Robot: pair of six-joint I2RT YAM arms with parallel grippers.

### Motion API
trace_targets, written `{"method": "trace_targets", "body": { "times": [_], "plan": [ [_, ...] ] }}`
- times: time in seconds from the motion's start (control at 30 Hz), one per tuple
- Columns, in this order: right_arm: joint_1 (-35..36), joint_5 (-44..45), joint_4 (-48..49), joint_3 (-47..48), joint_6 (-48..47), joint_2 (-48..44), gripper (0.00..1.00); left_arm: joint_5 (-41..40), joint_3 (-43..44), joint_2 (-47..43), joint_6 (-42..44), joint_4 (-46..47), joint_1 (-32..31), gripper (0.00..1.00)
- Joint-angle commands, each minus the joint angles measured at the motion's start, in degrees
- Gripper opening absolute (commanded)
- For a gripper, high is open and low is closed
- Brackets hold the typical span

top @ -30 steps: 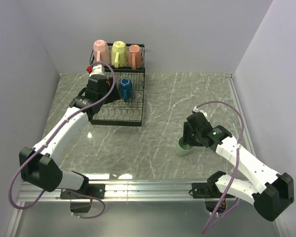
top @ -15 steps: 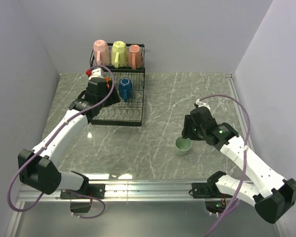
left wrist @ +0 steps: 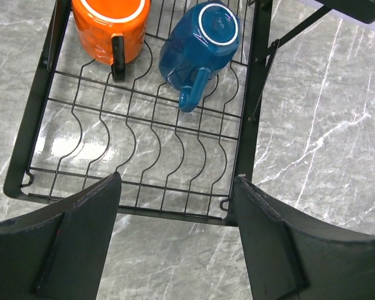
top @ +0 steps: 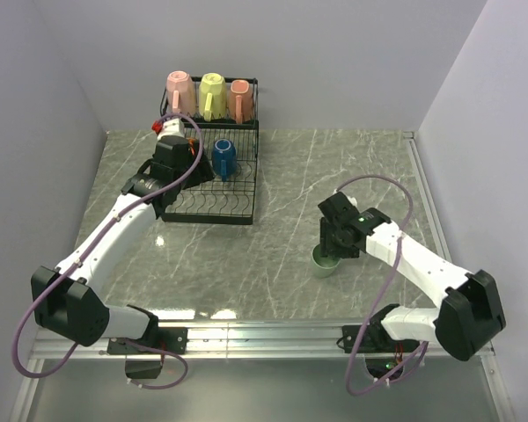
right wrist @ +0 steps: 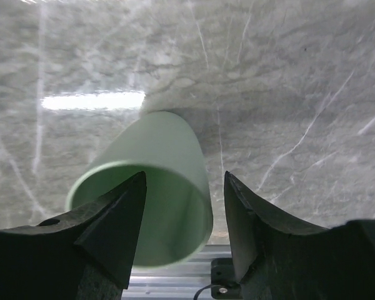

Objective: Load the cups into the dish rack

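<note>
The black wire dish rack (top: pixel 238 189) stands at the back left. Its upper basket holds a pink cup (top: pixel 179 90), a pale yellow cup (top: pixel 212 92) and a salmon-coloured cup (top: pixel 239 97). On the lower tray (left wrist: pixel 137 134) lie an orange cup (left wrist: pixel 110 25) and a blue cup (left wrist: pixel 200 40). My left gripper (top: pixel 183 176) hovers open and empty over the tray's front part (left wrist: pixel 175 187). The handleless pale green cup (top: pixel 326 262) stands on the table at the right. My right gripper (top: pixel 331 246) is open just above it, one finger over its mouth, the other outside its wall (right wrist: pixel 184 178).
Grey marble tabletop (top: pixel 290 193) enclosed by pale walls at the back and sides. A metal rail (top: pixel 264 334) runs along the near edge by the arm bases. The rack's black side post (left wrist: pixel 253 94) stands to the right of the left gripper.
My right gripper has swung left and come down over the green cup. The left arm has barely moved. The cups have not shifted.
</note>
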Motion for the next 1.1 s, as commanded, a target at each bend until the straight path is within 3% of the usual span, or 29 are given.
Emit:
{"method": "trace_targets", "body": {
  "times": [0.0,0.1,0.2,0.23,0.3,0.37,0.53,0.63,0.7,0.77,0.93,1.07],
  "plan": [
    [-0.13,-0.06,1.47,-1.51,0.63,2.49,0.60,0.20,1.64,-0.90,-0.14,0.07,0.14,0.78],
    [-0.22,-1.65,2.96,-2.22,1.16,3.46,0.55,0.46,1.55,-1.25,-0.05,-0.19,0.14,0.78],
    [-0.21,-2.88,4.02,-2.05,1.34,3.98,0.24,0.55,1.55,-1.86,0.12,-0.63,0.31,0.78],
    [-0.13,-3.05,4.02,-1.70,1.43,4.33,0.10,0.63,1.46,-2.04,0.21,-0.63,0.48,0.78],
    [-0.22,-2.97,3.93,-0.39,1.25,4.51,0.00,0.98,1.37,-2.31,0.04,-0.45,0.84,0.78],
    [-0.22,-2.53,3.40,1.02,0.99,4.60,0.00,2.30,1.90,-2.22,-0.49,-0.80,2.33,0.78],
    [-0.56,-1.47,1.38,10.68,-0.68,5.39,0.00,15.81,3.04,-1.96,-2.16,-0.63,8.12,0.79],
    [-1.70,-4.98,2.25,17.62,-2.17,6.53,0.00,22.84,5.06,-1.25,-2.16,-1.07,9.62,0.80],
    [-2.85,-8.57,3.40,22.55,-2.53,7.32,0.00,27.76,5.15,-1.51,-2.34,-0.20,10.06,0.87],
    [-4.43,-15.86,6.55,24.92,-2.27,7.85,0.00,35.82,3.93,-2.04,-3.91,3.40,10.42,0.99],
    [-7.68,-34.58,21.80,25.82,4.75,6.63,0.00,53.08,-5.01,-5.55,-12.08,19.11,11.12,0.99],
    [-9.18,-52.58,36.77,22.75,14.68,7.50,0.00,64.42,-12.67,-6.96,-24.70,37.91,11.21,0.99]
  ]
}}
